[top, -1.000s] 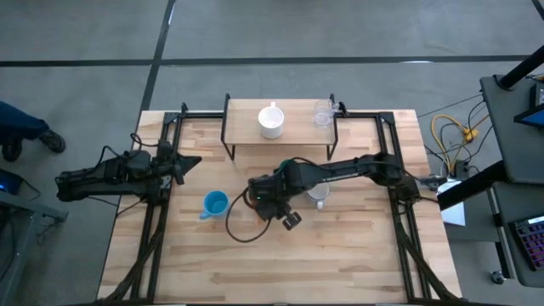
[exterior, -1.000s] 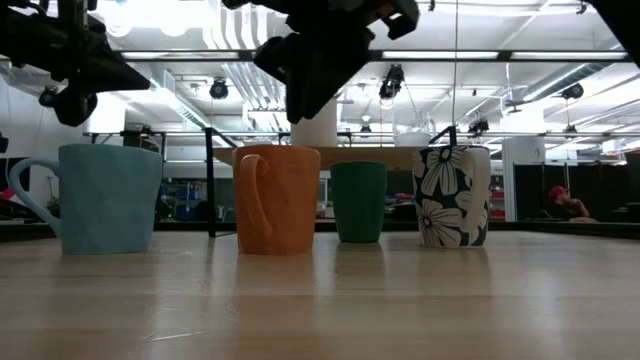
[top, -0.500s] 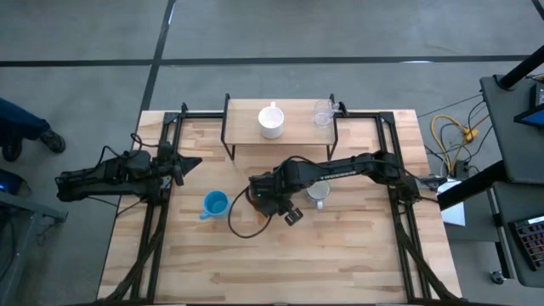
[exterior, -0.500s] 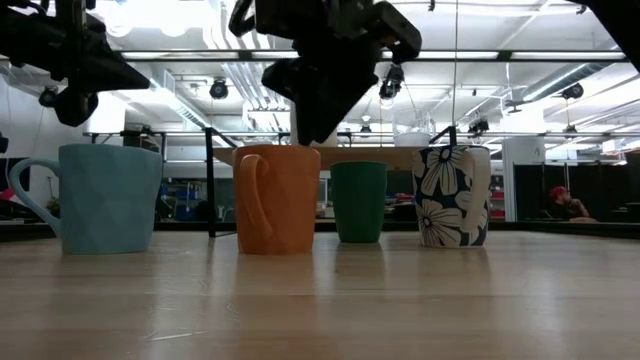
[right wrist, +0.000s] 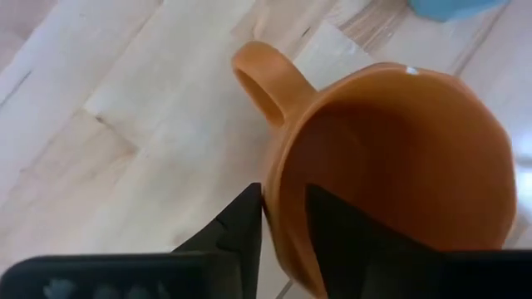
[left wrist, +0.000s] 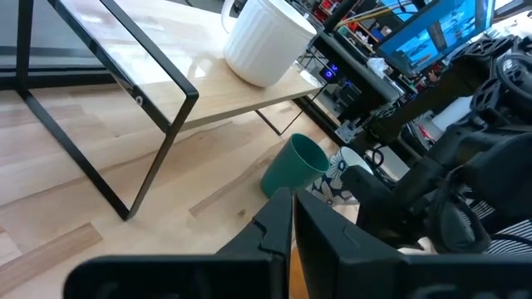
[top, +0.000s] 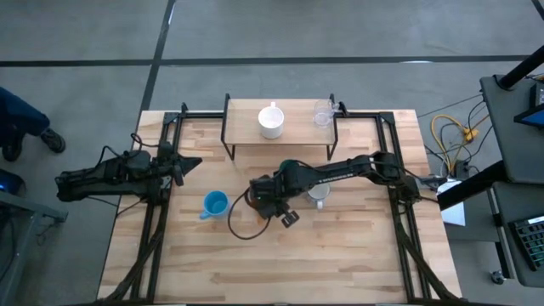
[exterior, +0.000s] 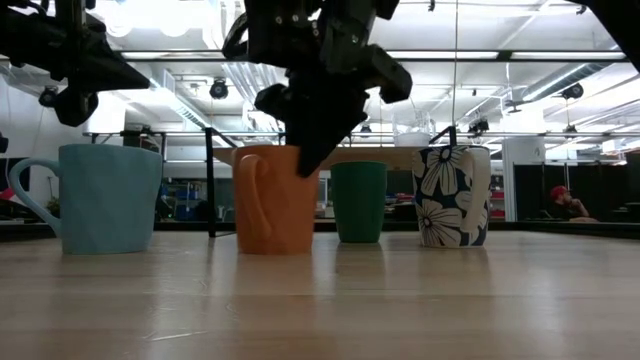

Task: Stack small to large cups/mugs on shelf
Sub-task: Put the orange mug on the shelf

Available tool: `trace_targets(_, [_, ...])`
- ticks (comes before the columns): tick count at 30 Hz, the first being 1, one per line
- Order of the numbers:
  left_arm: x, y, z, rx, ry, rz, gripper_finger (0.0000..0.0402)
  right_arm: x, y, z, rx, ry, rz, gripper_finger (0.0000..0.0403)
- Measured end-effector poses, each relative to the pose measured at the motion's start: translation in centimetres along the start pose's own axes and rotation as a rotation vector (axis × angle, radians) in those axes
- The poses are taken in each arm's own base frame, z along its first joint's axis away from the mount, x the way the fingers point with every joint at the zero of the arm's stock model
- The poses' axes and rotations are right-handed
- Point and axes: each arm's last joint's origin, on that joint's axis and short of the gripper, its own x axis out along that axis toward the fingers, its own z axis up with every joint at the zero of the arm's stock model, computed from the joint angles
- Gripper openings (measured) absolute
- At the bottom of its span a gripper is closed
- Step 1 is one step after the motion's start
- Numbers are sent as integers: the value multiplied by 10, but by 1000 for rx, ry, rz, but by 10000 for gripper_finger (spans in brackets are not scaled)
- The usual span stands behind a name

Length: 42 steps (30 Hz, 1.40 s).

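Our left claw (left wrist: 293, 218): fingers pressed together, pointing out over the tabletop (left wrist: 75, 166).
Shelf (left wrist: 218, 91): we see its light-wood board on thin black legs.
White mug (left wrist: 264, 43): ribbed, standing upright on the shelf.
Green cup (left wrist: 293, 168): tilted in our picture, on the tabletop just beyond our fingertips.
Floral mug (left wrist: 337, 176): just beside the green cup, partly hidden.
Other arm (left wrist: 449, 191): dark, close by the cups.

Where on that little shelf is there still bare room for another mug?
The shelf is bare left of the white mug, with a narrower gap between it and the clear glass. Its right end is crowded.
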Motion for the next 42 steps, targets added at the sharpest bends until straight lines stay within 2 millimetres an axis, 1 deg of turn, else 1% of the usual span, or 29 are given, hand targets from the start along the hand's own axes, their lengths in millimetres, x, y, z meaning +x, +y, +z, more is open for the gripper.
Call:
trace_targets(4, [0,0,0,0,0,-1,2,4,0,-1,-1,0,-14,68])
trace_targets(9, [0,0,0,0,2,-2,2,4,0,-2,11,1,-16,20])
trace_targets(15, [0,0,0,1,3,-1,2,3,0,-1,47,-4,-12,15])
trace_targets(18, [0,0,0,0,2,0,2,-6,-1,2,66,9,-7,14])
trace_targets(21, [0,0,0,0,1,-1,2,-26,-6,11,61,0,-60,13])
trace_targets(27, [0,0,0,1,0,1,2,-82,-17,26,41,-8,-203,12])
trace_targets(31, [0,0,0,3,-1,0,2,-122,-24,29,58,-21,-312,12])
trace_targets(34, [0,0,0,5,2,2,2,-143,-24,24,73,16,-424,12])
trace_targets(37, [0,0,0,6,2,1,2,-157,-25,12,139,69,-441,12])
trace_targets(39, [0,0,0,8,4,1,2,-162,-25,3,206,111,-435,12])
trace_targets(42, [0,0,0,8,3,2,2,-167,-23,-10,260,217,-445,12])
